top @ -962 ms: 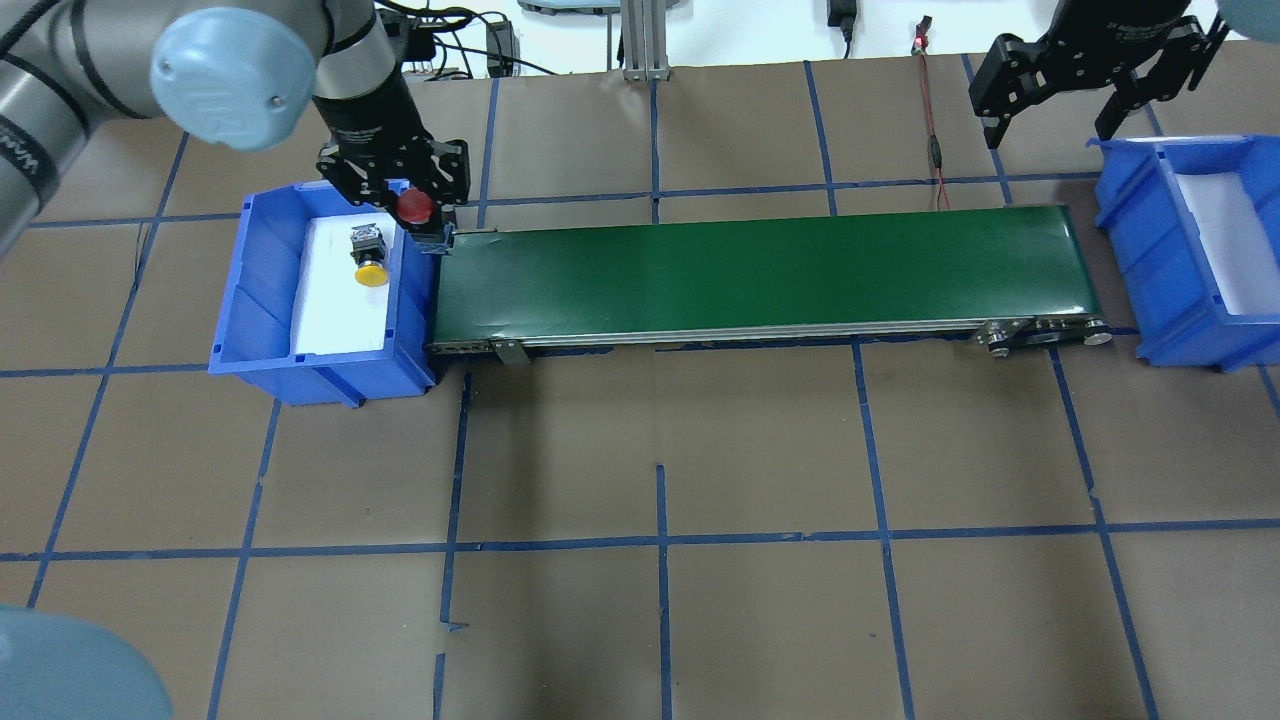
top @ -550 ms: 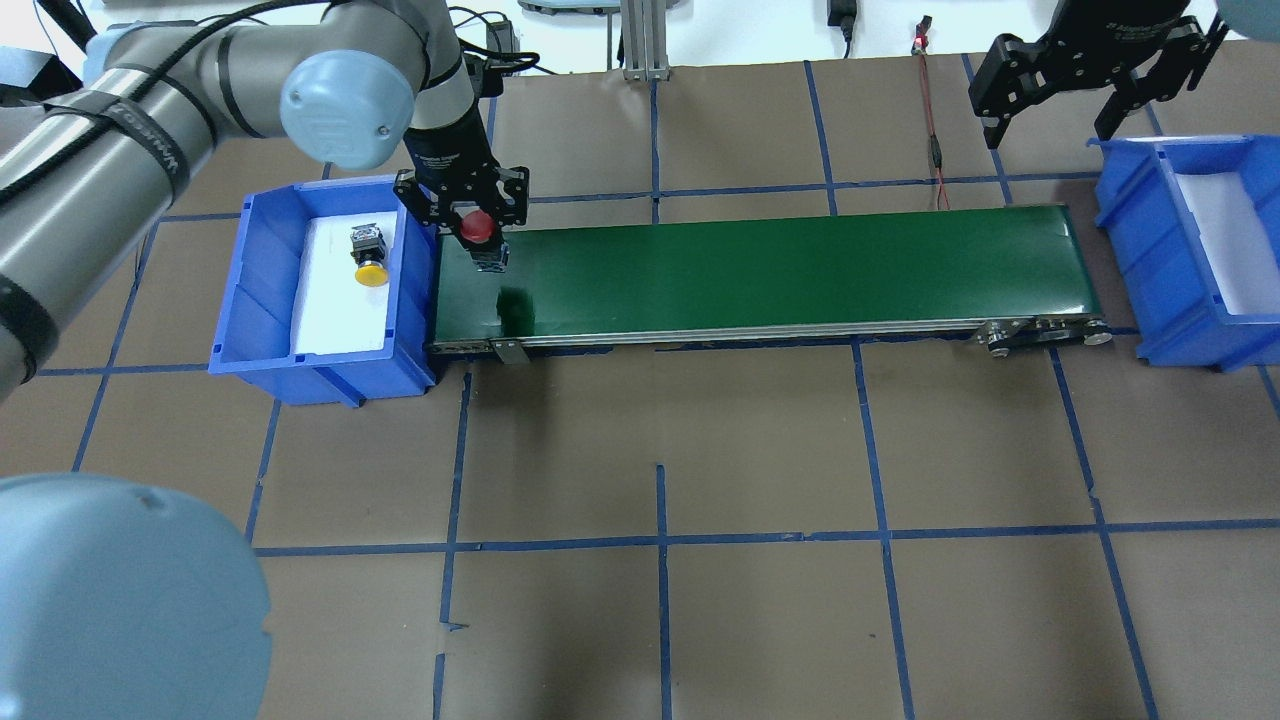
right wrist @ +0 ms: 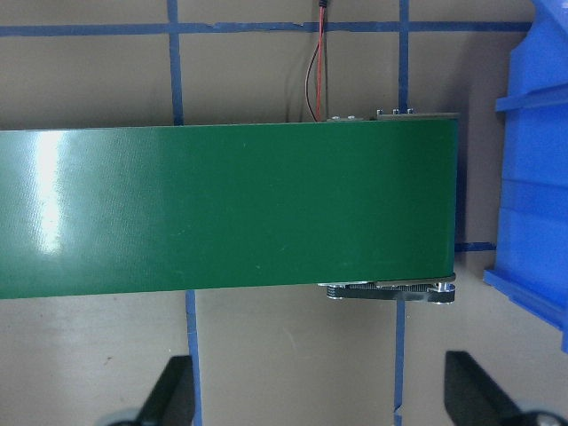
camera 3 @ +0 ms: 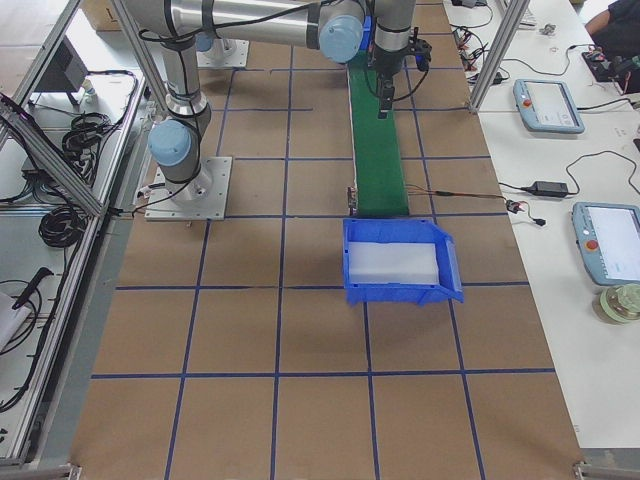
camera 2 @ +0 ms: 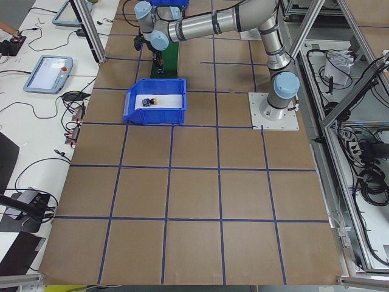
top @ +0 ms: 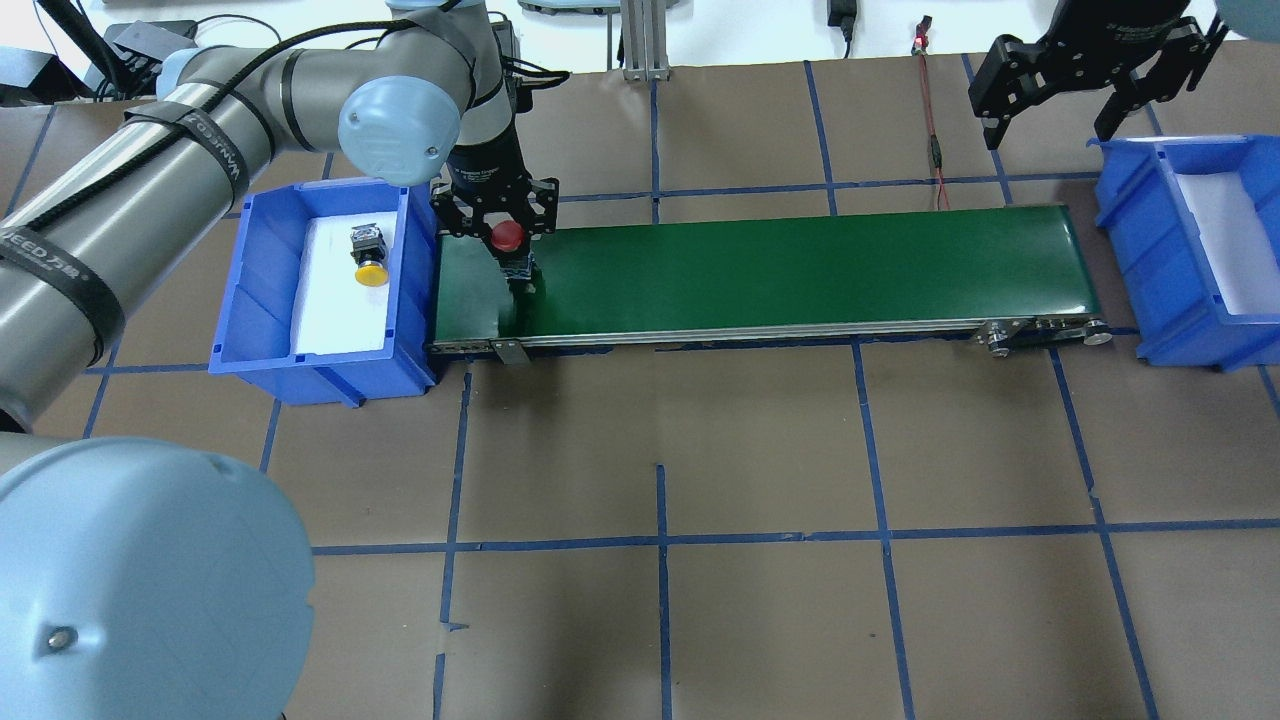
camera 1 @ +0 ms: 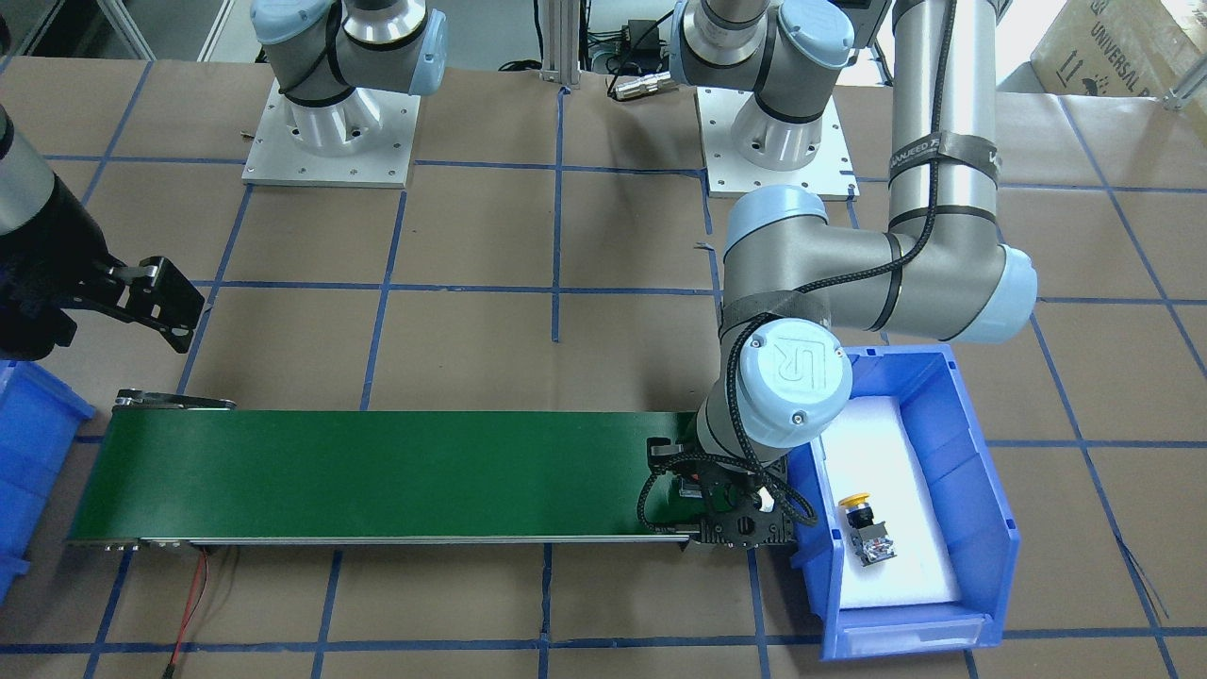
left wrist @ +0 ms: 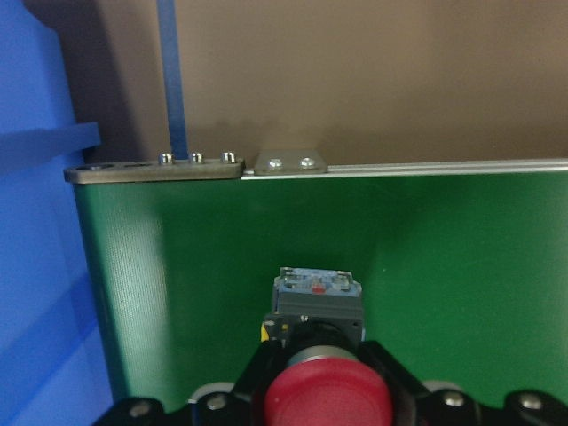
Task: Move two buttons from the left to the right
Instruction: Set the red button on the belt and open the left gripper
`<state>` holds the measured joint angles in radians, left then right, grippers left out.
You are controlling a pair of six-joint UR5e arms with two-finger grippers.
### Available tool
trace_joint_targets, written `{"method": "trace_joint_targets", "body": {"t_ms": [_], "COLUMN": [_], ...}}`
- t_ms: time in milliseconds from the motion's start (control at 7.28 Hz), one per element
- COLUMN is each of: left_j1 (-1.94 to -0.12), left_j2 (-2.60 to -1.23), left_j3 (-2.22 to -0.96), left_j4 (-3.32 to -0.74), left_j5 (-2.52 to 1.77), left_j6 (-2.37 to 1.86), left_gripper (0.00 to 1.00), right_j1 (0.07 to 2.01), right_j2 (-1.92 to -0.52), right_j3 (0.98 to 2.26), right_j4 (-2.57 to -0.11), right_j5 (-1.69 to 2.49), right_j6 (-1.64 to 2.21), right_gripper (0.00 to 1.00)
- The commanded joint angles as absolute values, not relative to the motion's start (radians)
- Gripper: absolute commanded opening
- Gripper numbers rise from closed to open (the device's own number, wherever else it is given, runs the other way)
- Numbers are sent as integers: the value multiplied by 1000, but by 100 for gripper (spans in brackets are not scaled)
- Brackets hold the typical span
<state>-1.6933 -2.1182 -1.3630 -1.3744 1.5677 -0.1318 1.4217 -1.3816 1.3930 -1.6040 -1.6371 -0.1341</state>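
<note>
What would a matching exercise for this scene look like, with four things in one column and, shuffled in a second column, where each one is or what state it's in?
Column one
1. red-capped push button with a black collar
2. yellow-capped push button
3. right gripper
4. blue plastic bin at the belt's right end

Column two
A. open, holding nothing
B. lying on white foam in the blue plastic bin at the belt's left end
C. contains only a white liner
D. clamped in the left gripper over the green conveyor belt

Pairs: 1-D, 2-B, 3-A, 4-C
</note>
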Motion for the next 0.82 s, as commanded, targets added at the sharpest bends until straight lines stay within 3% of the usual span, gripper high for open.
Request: {"method": "trace_joint_targets", "body": {"t_ms": [0, 687], "left_j1": [-1697, -1646], "left_j2": [-2120, -2033], "left_j3": [-1368, -1267], "left_j4": [-1374, -1459], "left_j5": [1568, 1580], "left_j6": [-161, -68], "left_gripper": [97, 100], "right_j1": [1417, 1414], "right_j2": [-1379, -1379], "right_j3": [1391, 1394], "right_j4": [-1605, -1603], "right_j5": [-1638, -1638], "right_j6": [-140, -143], "right_gripper": [100, 100]}}
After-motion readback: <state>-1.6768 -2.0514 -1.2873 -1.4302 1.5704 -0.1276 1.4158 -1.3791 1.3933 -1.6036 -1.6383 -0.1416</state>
